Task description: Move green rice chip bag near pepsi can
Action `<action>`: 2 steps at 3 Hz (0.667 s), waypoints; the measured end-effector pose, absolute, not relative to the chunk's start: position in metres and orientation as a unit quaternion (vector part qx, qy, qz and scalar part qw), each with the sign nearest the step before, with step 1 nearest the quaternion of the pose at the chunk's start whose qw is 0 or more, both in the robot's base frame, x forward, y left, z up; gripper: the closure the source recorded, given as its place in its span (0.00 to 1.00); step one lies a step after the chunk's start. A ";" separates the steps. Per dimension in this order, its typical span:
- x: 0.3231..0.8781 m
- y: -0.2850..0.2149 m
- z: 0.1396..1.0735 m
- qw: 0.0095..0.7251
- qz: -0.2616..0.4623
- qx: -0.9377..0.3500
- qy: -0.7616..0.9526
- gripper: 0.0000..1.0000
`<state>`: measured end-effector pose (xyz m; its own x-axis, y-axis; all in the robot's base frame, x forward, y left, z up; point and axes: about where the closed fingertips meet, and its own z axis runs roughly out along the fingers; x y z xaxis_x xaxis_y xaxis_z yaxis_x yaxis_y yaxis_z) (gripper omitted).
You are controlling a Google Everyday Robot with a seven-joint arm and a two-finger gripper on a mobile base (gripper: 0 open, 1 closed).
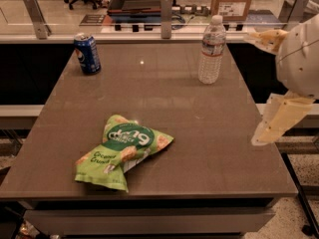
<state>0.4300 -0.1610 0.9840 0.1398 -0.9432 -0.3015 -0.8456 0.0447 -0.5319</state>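
Note:
The green rice chip bag (122, 151) lies crinkled on the brown table (209, 148), front left of centre. The pepsi can (87, 53) stands upright near the table's far left corner, well apart from the bag. My gripper (250, 88) is at the table's right edge, raised above it, to the right of the bag. Its two pale fingers are spread wide, one fingertip (264, 36) up and one (274, 126) low, with nothing between them.
A clear plastic water bottle (211, 50) stands upright at the far right of the table, close to my upper finger. A glass rail with metal posts (166, 7) runs behind the table. A floor drop lies off the right and front edges.

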 end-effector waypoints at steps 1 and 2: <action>0.449 -0.143 0.970 0.364 -0.024 -0.707 0.606 0.00; 0.450 -0.132 0.969 0.379 -0.013 -0.724 0.577 0.00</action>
